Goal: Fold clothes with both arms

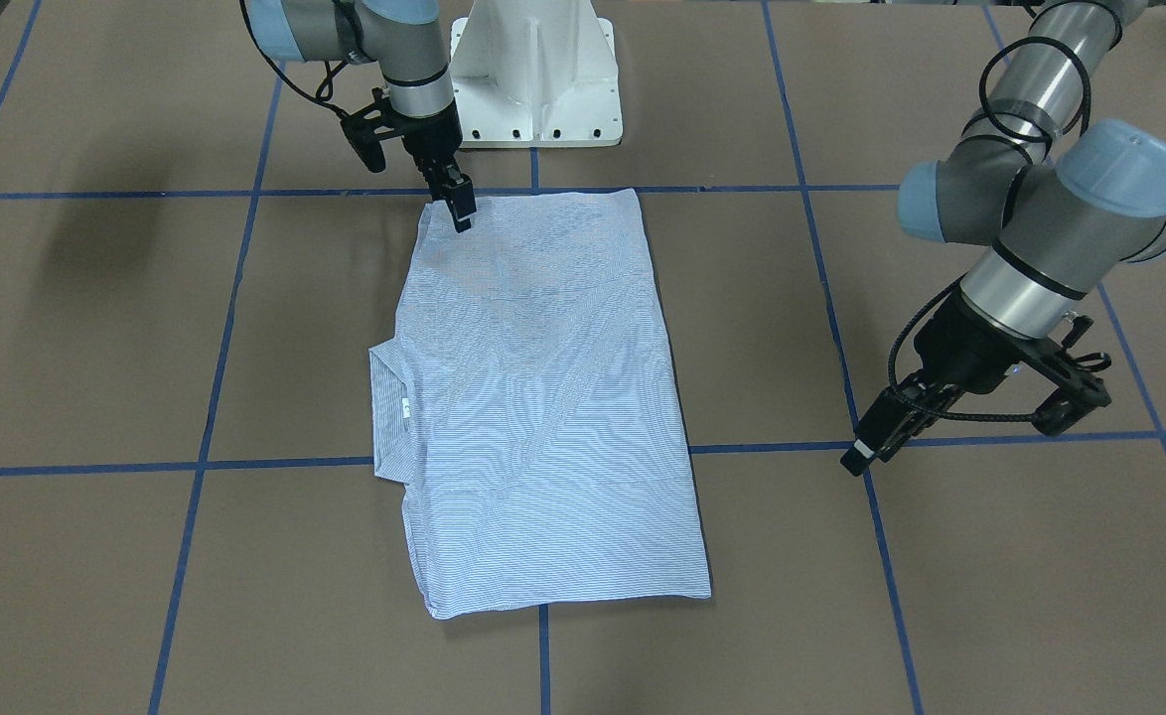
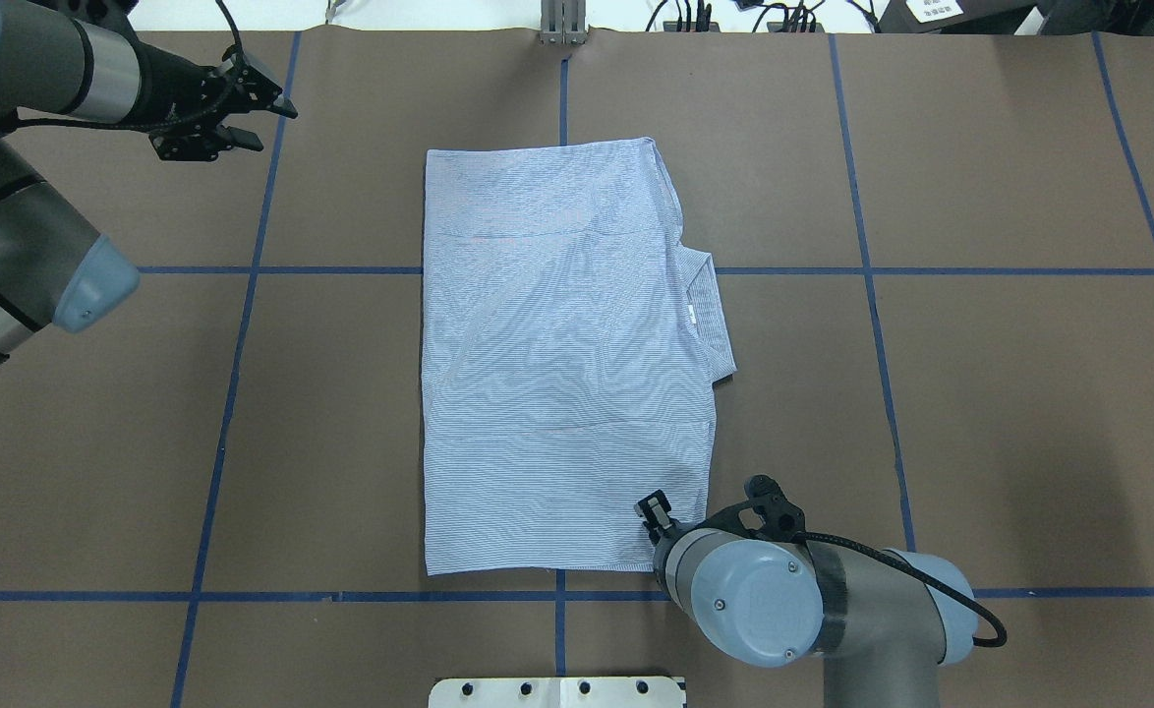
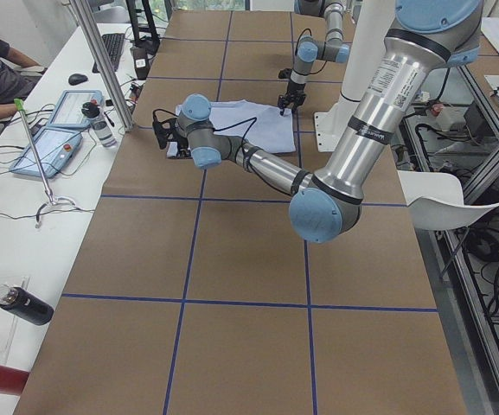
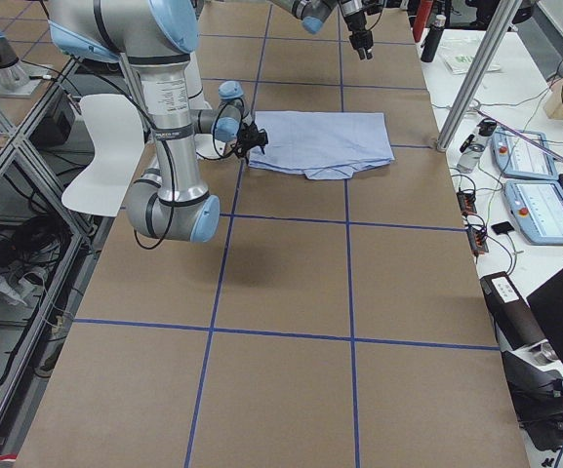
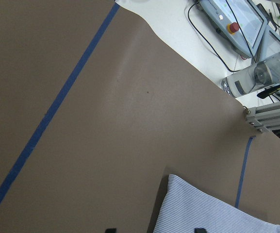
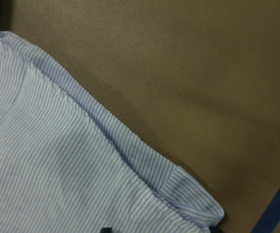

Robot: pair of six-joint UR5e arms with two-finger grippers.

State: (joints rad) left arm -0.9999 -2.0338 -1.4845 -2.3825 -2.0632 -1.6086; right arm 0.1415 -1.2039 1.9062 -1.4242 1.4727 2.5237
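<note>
**A:** Trouble brewing on that fold?

**Me:** Maybe lol. The shirt [image 1: 543, 397] lies folded in a rectangle mid-tabletop [image 1: 96, 397], collar [image 1: 389, 417] poking out on my right. My right fingers [image 1: 461, 211] sit spread at its corner nearest my base, gripping nothing. My left fingers [image 1: 856, 457] hang open and empty, well off the cloth. Layers are stacked at that corner, so I could pinch just 1 and peel the fold open. Pulling with only 1 arm would probably skew the whole thing.

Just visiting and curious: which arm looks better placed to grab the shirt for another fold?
Probably right: the right gripper sits at a corner of the shirt, while the left gripper hangs well away from it.
</note>
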